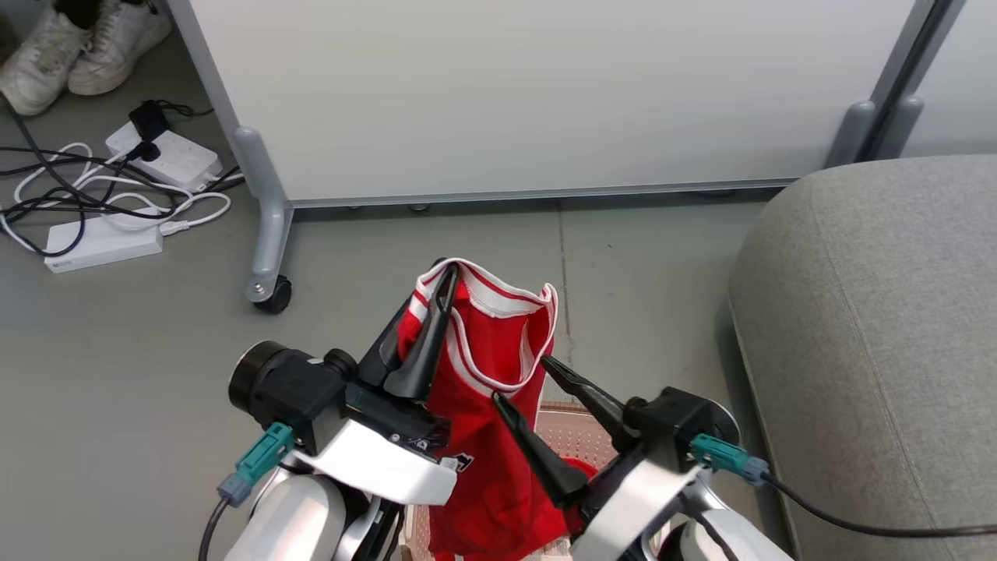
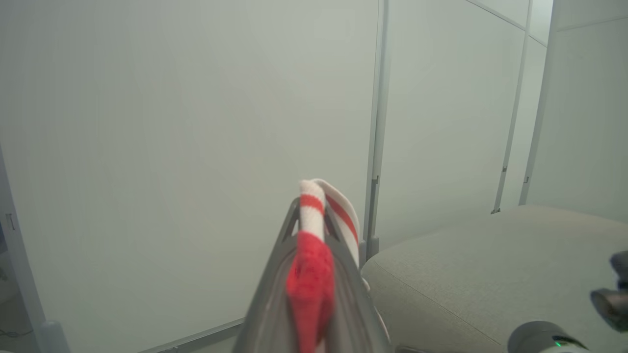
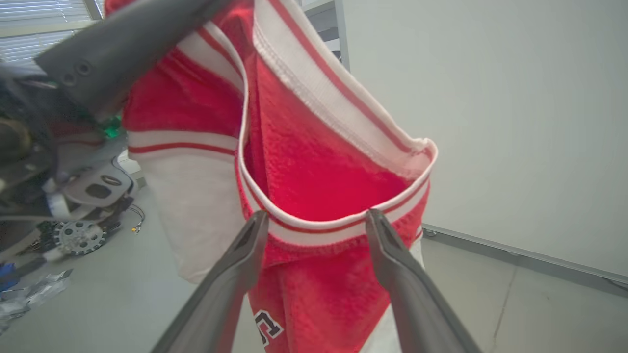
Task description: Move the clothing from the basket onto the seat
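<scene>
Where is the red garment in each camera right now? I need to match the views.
Head view: red garment low centre, hanging from the left gripper.
Left wrist view: red garment bottom centre, a bunched fold pinched in that gripper's shut jaws.
Right wrist view: red garment centre and upper left, just ahead of the open right gripper.
Shared landmark: the white partition panel behind it.

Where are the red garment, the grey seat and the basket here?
garment (image 1: 487, 491), head view, on its hanging red body.
seat (image 1: 872, 312), head view, on its grey top.
basket (image 1: 576, 432), head view, on its perforated wall behind the garment.
</scene>
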Available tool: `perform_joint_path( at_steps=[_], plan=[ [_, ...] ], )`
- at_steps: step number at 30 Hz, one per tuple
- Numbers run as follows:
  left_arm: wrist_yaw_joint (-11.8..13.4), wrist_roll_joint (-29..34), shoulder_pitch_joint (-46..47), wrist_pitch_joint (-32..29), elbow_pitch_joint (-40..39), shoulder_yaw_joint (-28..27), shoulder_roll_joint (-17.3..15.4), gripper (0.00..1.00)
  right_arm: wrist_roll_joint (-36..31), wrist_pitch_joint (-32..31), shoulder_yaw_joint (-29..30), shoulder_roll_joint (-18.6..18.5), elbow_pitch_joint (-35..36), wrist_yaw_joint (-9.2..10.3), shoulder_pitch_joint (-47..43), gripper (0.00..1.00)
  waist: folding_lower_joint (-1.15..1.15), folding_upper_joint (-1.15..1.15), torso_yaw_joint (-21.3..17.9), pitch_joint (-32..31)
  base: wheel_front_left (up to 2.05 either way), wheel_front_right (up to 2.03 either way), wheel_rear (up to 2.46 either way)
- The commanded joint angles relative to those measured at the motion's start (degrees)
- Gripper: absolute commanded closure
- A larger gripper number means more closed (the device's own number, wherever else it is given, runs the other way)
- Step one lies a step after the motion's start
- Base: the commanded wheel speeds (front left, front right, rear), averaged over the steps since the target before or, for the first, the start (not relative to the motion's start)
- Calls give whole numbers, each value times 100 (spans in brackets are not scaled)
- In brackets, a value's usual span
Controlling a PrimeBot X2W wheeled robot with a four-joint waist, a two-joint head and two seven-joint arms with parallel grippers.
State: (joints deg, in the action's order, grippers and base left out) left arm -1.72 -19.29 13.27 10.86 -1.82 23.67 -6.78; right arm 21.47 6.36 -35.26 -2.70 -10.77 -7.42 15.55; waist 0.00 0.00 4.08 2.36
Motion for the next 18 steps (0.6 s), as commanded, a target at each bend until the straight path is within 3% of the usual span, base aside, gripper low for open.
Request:
perform_joint_path(
  at_steps=[1,12,13,14,16,18],
  plan=[
    [-30,20,70,16,6,9,-15,100,32,32,-27,-39,-63,-13,80,0,0,0,41,-5,0,0,0],
    [-85,7,151,49,89,285,84,100,780,227,-1084,-38,-1223,-13,976,0,0,0,271,-16,0,0,0],
    [-91,3,156,53,95,299,86,100,807,234,-1136,-35,-1308,-13,1036,23,0,0,279,-17,0,0,0],
    [-95,-3,161,55,96,317,90,100,877,282,-1178,-34,-1365,-13,1083,56,0,0,287,-19,0,0,0],
    [-96,-14,162,64,104,339,92,100,1011,315,-1296,-31,-1444,-13,1153,100,0,0,292,-18,0,0,0],
    [-96,-27,144,72,112,351,90,100,1130,395,-1367,-38,-1518,-13,1226,100,0,0,291,-23,0,0,0]
  ],
)
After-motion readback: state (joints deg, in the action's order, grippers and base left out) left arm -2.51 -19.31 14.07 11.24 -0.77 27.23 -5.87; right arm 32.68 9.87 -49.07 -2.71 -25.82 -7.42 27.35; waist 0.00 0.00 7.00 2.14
